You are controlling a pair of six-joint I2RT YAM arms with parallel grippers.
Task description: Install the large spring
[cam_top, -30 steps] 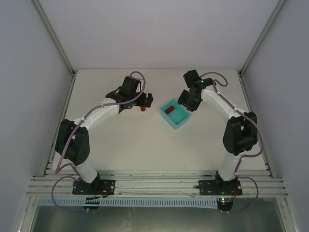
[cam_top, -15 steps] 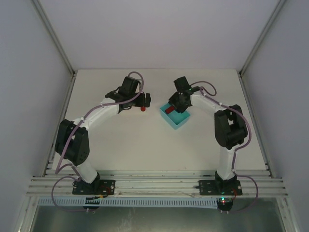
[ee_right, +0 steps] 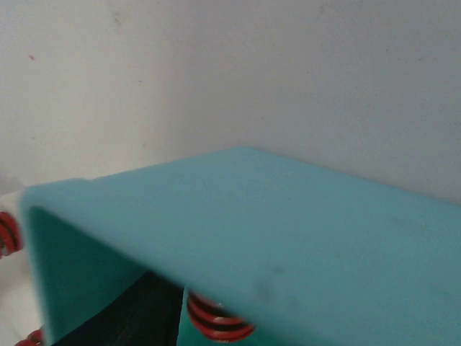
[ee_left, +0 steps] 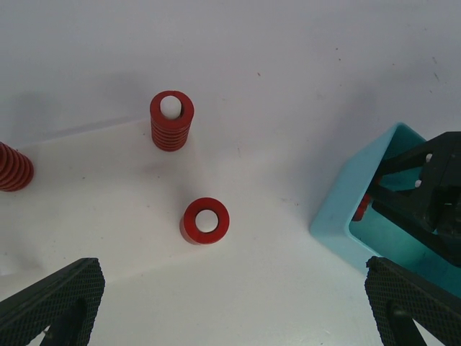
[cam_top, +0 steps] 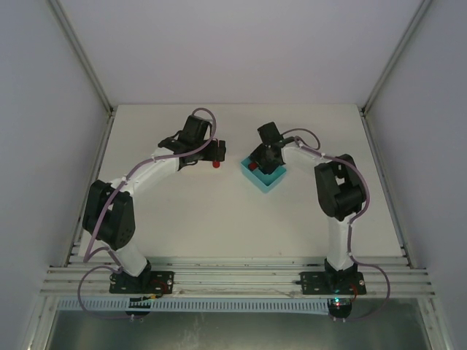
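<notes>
A red spring [ee_right: 216, 322] lies inside the teal bin [cam_top: 268, 181]; it also shows as a red bit [ee_left: 361, 206] behind the bin wall [ee_left: 344, 220] in the left wrist view. My right gripper [cam_top: 265, 156] reaches down into the bin, and its jaws are parted beside the spring. My left gripper [ee_left: 230, 288] is open and empty, hovering over the table. Below it a red spring [ee_left: 206, 220] stands on end, and another spring [ee_left: 171, 120] sits on a white post. A third spring [ee_left: 10, 167] is at the left edge.
The white enclosure walls close in the table on three sides. The bin stands mid-table between the two arms. In the top view one red spring [cam_top: 217, 165] shows just below the left gripper [cam_top: 218, 151].
My right arm has swung left and lowered its gripper into the teal bin, over the red spring. My left arm has barely moved.
</notes>
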